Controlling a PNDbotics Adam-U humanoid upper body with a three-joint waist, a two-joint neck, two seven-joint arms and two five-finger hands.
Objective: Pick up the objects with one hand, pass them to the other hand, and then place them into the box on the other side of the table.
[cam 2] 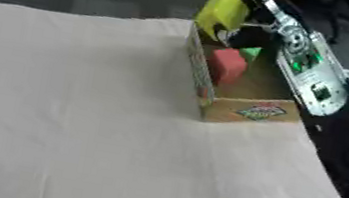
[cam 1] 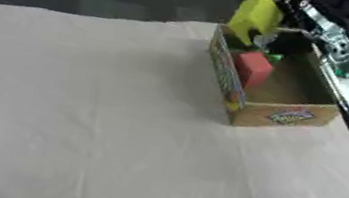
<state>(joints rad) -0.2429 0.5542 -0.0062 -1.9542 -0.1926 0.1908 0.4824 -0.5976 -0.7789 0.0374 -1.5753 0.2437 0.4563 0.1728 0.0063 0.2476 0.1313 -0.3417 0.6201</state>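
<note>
**Yellow block at box, right arm extended**

Right arm point(cam 2: 321, 90): entering from right edge, extended along right side of box point(cam 2: 238, 111), forearm panel with green lights facing up.

Right robot hand point(cam 2: 246, 37): at far end of arm, over far end of box, mostly visible to right of yellow block point(cam 2: 222, 8). Finger state: cannot tell; dark shape only, holding block.

Yellow block: at robot hand, tilted, above far rim of box, lower edge roughly level with rim. Held or resting on rim: held.

Box: cardboard, open top, printed label on near wall, standing on worktop point(cam 1: 103, 124) just left of right arm, near right edge of worktop.

Red block point(cam 1: 254, 69): inside box, nearer than robot hand, leaning against left wall, upright to slightly tilted.

Green piece point(cam 2: 252, 52): inside box, just below robot hand, between red block and arm; shape not resolvable.

Worktop: covered with pale cloth, creased, extending left and toward camera from box.

Left robot hand: not visible in either view.
</note>
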